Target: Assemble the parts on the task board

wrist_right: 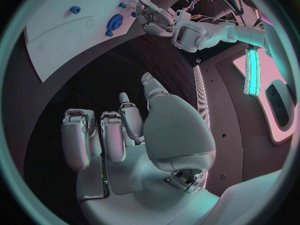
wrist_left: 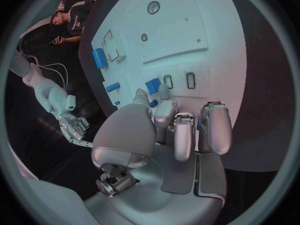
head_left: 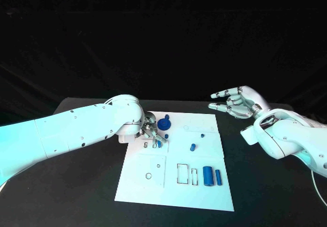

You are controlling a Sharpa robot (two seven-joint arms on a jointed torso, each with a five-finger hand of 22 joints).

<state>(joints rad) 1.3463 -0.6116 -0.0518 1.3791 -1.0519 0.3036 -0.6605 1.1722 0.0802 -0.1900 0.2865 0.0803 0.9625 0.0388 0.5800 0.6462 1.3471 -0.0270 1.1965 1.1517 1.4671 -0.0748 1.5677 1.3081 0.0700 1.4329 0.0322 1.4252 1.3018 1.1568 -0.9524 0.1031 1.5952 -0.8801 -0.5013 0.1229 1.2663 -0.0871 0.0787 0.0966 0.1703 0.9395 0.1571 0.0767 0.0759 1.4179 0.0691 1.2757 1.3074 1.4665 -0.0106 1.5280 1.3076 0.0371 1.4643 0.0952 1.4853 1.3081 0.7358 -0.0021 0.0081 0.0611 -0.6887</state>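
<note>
The white task board (head_left: 136,184) lies in the middle of the black table. My left hand (head_left: 151,130) hovers low over its far left part, beside two small rectangular slots (wrist_left: 190,80). Thumb and a fingertip are poised above a small blue block (wrist_left: 153,85) on the board's surface. A round blue knob (head_left: 164,124) stands just beyond the hand. Two small blue pieces (head_left: 193,146) lie mid-board, and two blue cylinders (head_left: 207,176) lie nearer me. My right hand (head_left: 235,103) is raised beyond the board's far right corner, fingers apart and holding nothing (wrist_right: 125,135).
Bare black table (head_left: 81,189) surrounds the board on all sides. Near the cylinders are rectangular recesses (head_left: 183,173), and a small ring-shaped hole (head_left: 149,176) sits on the board's near left. A round hole (wrist_left: 154,7) marks the board in the left wrist view.
</note>
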